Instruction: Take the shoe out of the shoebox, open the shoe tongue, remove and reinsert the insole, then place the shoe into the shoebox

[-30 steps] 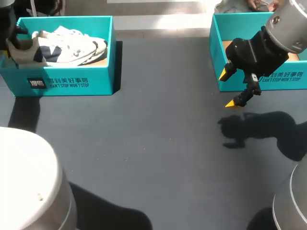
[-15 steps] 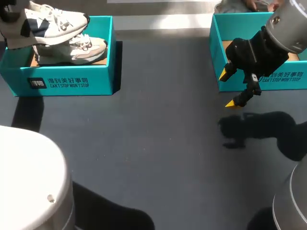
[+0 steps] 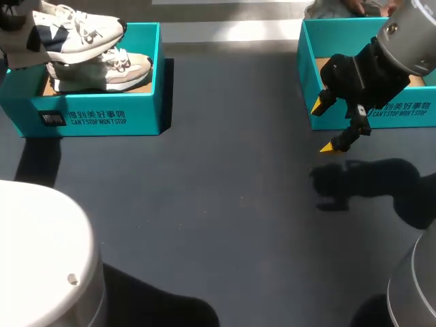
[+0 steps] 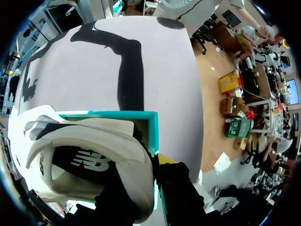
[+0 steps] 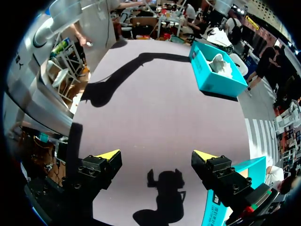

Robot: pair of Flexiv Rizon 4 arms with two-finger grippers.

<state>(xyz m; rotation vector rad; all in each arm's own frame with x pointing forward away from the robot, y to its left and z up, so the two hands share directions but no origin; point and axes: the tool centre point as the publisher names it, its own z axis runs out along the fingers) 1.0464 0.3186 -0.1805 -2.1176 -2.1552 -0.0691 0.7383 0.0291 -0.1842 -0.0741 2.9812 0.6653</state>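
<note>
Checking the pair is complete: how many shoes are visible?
2. One shoe is raised above the left box; the other shoe lies inside it. More could hide in the right box.

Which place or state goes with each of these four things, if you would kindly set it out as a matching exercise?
Things:
1. raised shoe
2. second shoe
3. right gripper
4. right shoebox

Places or states:
A. fingers open, above the bare table
B. lying inside the left shoebox
C. standing at the far right of the table
D. held up over the left shoebox

Pairs: 1-D, 2-B, 3-A, 4-C
</note>
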